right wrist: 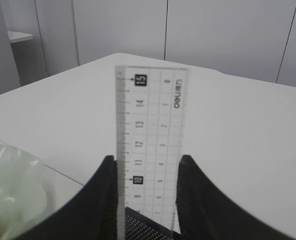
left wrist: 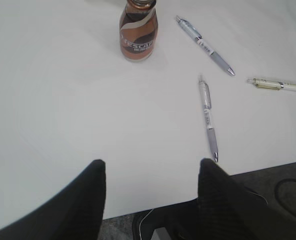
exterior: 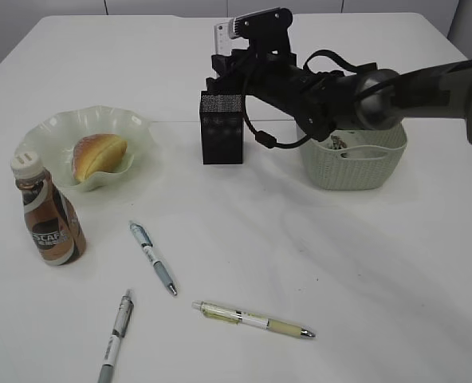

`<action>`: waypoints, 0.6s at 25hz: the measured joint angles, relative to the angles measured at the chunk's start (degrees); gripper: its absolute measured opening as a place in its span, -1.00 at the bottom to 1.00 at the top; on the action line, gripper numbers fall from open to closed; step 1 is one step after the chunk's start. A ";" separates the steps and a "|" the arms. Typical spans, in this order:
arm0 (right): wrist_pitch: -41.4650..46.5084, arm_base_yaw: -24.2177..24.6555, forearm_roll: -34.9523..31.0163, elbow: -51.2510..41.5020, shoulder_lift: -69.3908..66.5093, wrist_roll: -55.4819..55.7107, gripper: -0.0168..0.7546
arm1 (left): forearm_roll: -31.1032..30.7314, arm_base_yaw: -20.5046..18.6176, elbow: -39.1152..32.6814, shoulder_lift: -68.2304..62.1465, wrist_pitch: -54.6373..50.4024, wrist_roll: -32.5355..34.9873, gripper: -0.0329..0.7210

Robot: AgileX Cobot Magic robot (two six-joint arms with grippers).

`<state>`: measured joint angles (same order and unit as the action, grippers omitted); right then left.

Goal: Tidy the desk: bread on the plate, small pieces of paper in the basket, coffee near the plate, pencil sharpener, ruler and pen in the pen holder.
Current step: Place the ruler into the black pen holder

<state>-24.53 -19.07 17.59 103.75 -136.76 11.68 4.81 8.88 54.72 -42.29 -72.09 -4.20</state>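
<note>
Above the black square mesh pen holder (exterior: 222, 128), the right pincer (right wrist: 147, 172) grips the clear-white plastic ruler (right wrist: 150, 135) upright, its lower end at the holder's mouth. Released off-centre, it could catch the rim and tip onto the white desk (exterior: 316, 255). Off to the side, the left pincer (left wrist: 150, 192) hangs open, holding nothing.

The surface (exterior: 316, 263) looks like smooth matt white. The ruler (right wrist: 150, 145) is clear plastic with black print, the plate (exterior: 144, 132) translucent glossy glass, and the pen holder (exterior: 222, 132) fine black mesh. The basket (exterior: 355, 167) is matt perforated plastic, and the coffee (exterior: 51, 215) bottle has a shiny label.
</note>
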 joint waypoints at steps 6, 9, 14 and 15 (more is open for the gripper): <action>2.01 0.00 0.00 0.00 0.00 0.00 -0.23 | 0.00 0.00 0.00 0.00 0.00 0.00 0.24; 1.90 0.00 0.00 0.00 0.00 0.12 0.02 | 0.10 0.00 0.00 0.00 0.00 0.00 0.24; 2.45 0.00 0.00 0.00 0.00 0.70 0.26 | 0.20 0.00 0.00 0.00 0.00 -0.18 0.24; 3.02 0.00 0.00 0.00 0.22 0.70 0.27 | 0.20 0.00 0.00 0.00 0.00 -0.18 0.24</action>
<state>-21.51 -19.07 17.59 103.75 -136.54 12.38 5.02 8.88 54.72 -42.29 -72.09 -4.38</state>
